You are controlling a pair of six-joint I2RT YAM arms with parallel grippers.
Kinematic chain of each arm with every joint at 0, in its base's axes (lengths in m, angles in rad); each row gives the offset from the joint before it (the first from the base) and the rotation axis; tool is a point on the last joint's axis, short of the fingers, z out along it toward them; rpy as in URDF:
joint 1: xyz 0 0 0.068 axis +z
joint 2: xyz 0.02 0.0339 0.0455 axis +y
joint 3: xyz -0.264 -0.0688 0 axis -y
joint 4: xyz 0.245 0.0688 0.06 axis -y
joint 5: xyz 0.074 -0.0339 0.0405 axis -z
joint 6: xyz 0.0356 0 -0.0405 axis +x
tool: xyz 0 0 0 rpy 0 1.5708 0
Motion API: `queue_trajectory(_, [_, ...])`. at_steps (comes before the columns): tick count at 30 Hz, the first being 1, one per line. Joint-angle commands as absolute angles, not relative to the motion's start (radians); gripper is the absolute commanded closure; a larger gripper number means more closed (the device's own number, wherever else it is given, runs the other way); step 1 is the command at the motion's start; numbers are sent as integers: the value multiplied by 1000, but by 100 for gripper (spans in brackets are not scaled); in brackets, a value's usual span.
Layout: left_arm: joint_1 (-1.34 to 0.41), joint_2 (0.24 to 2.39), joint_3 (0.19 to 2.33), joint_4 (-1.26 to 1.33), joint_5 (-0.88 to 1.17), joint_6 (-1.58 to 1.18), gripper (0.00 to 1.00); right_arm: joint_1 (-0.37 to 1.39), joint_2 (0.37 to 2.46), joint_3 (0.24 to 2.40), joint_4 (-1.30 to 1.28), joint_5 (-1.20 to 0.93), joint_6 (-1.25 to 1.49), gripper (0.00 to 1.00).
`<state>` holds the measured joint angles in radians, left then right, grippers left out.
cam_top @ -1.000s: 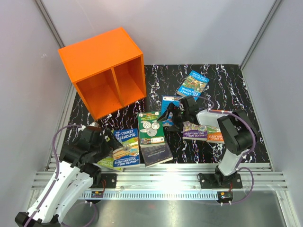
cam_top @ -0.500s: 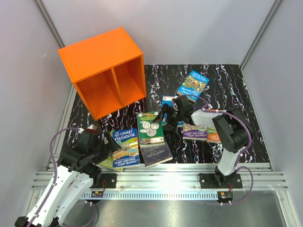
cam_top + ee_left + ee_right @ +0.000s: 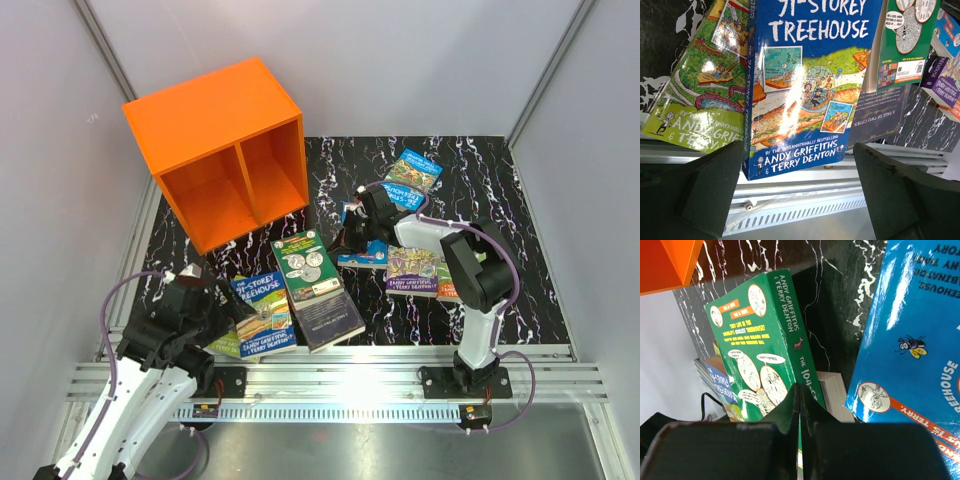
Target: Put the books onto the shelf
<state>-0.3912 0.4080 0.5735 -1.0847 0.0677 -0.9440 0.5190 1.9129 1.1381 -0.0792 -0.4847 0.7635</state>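
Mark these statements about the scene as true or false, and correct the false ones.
1. Both compartments of the bright orange open-fronted shelf hold no books. True.
2. The left gripper is shut on the blue "91-Storey Treehouse" paperback. False: its jaws stand open; the book is not gripped.
3. The right gripper is shut. True.
4. The green paperback stands inside the shelf. False: it lies on the black marbled table, partly over a dark-covered book.

Robot lab cell: plain grey panel walls [image 3: 400, 60], aluminium rail frame [image 3: 340, 380], black marbled tabletop [image 3: 470, 170].
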Motion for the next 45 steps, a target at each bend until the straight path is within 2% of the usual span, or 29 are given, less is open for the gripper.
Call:
queue_trajectory(1, [-396, 379, 566, -1118, 72, -960, 1, 529, 1853, 1117, -81, -517, 738, 99])
queue_trajectory(2, [-396, 377, 563, -1117, 74, -962, 1, 529, 1832, 1103, -71, -525, 744, 90])
queue_trajectory(3, [-396, 377, 563, -1117, 74, -962, 1, 529, 1827, 1104, -78, -532, 742, 72])
queue_trajectory(5, [-396, 379, 560, -1114, 74, -962, 1, 529, 1839, 1127, -86, -537, 727, 10])
queue_trajectory(6, [-396, 379, 557, -1112, 77, -962, 1, 529, 1850, 1140, -104, -529, 723, 2])
queue_trajectory(16, [-399, 391, 566, -1114, 83, -948, 1, 529, 2075, 1344, -118, -558, 712, 0])
queue_trajectory(24, [-405, 425, 569, -1117, 84, -946, 1, 528, 2218, 1496, -124, -586, 716, 3])
queue_trajectory(32, [-406, 420, 560, -1108, 95, -940, 1, 528, 2191, 1330, 54, -672, 764, 26])
queue_trajectory(38, [-407, 422, 555, -1098, 101, -924, 1, 528, 2143, 1249, 161, -758, 784, 57])
queue_trajectory(39, [-407, 420, 557, -1097, 100, -920, 1, 528, 2131, 1243, 163, -764, 782, 72])
queue_trajectory(42, [-406, 419, 560, -1095, 97, -913, 1, 528, 2079, 1244, 118, -762, 761, 95])
queue_trajectory(43, [-407, 417, 560, -1094, 97, -911, 1, 528, 2063, 1249, 104, -765, 759, 100])
queue_trajectory(45, [-406, 414, 560, -1092, 95, -910, 1, 528, 2010, 1284, 51, -778, 746, 100])
